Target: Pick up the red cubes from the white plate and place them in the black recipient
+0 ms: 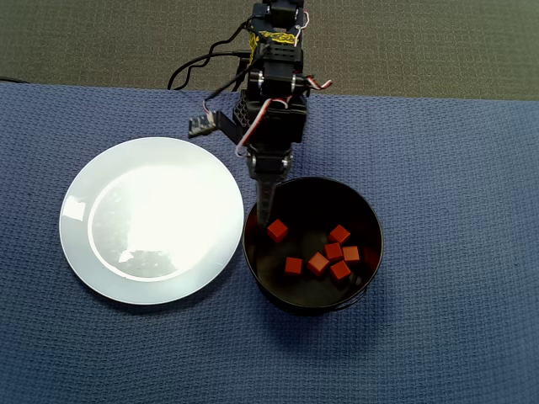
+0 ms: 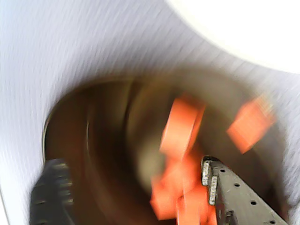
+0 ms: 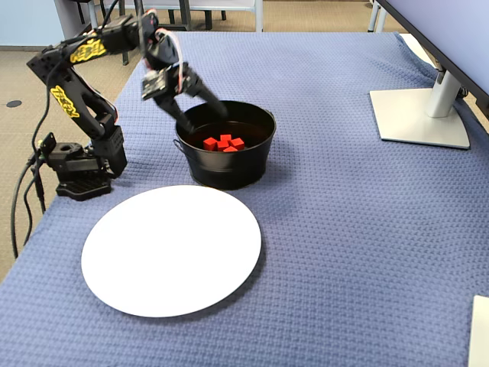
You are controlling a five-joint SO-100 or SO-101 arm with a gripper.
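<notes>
Several red cubes [image 1: 317,263] lie together inside the black recipient [image 1: 370,220], a round pot with a wire handle; they also show in the fixed view [image 3: 224,142] and, blurred, in the wrist view [image 2: 180,129]. The white plate [image 1: 152,219] beside the pot is bare in both the overhead view and the fixed view [image 3: 172,248]. My gripper [image 3: 200,115] hangs open over the pot's rim on the arm's side, nothing between its fingers. In the wrist view the gripper [image 2: 131,187] has its fingers spread wide over the pot's dark inside.
A blue woven cloth [image 1: 455,168] covers the table. The arm's base [image 3: 80,172] stands behind the plate and pot. A monitor stand [image 3: 420,115] sits at the far right in the fixed view.
</notes>
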